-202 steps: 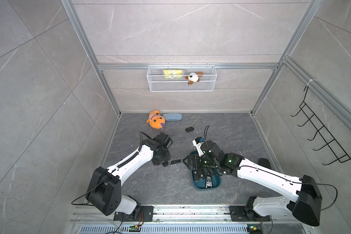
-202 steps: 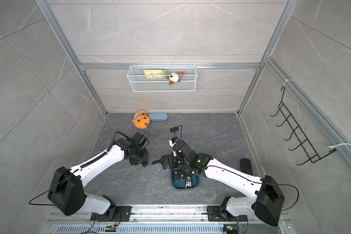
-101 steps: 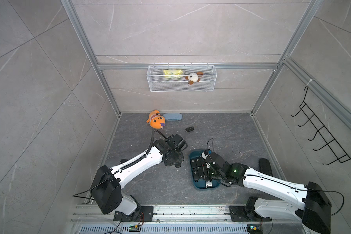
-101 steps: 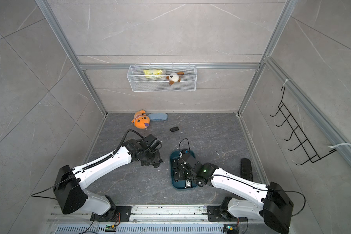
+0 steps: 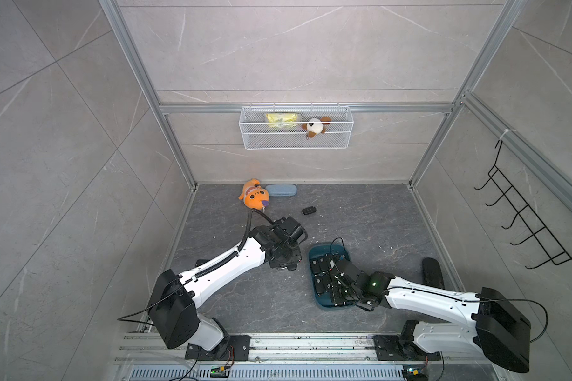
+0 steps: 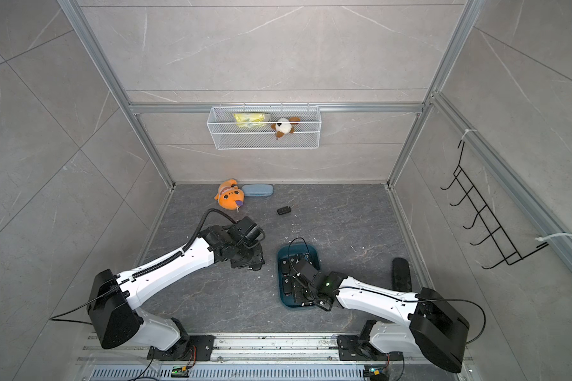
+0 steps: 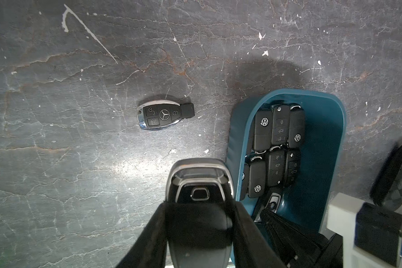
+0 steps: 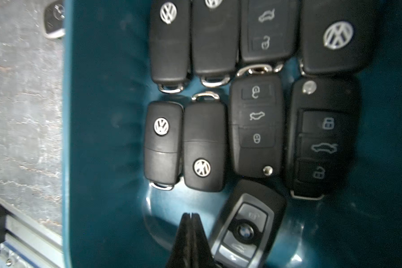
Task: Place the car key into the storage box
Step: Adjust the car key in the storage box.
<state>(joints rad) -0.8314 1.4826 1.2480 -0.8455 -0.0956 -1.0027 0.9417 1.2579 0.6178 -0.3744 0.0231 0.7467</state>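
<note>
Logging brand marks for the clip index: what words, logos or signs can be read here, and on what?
"VW" roundel: black flip keys in the storage box.
Three-pointed Mercedes star, no letters: key fob on the floor.
BMW roundel, letters blurred: silver-faced fob in the box.
Padlock and car icons: button faces of the flip keys.
Print on the yellow packet in the wire basket: too small to read.
No written words are legible.

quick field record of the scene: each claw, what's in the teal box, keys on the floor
left claw: shut on black chrome-edged key, just outside the storage box
right claw: shut, empty, inside the box beside the BMW key
box contents: VW keys in rows, BMW key
floor: Mercedes key, one more fob toward the back wall
</note>
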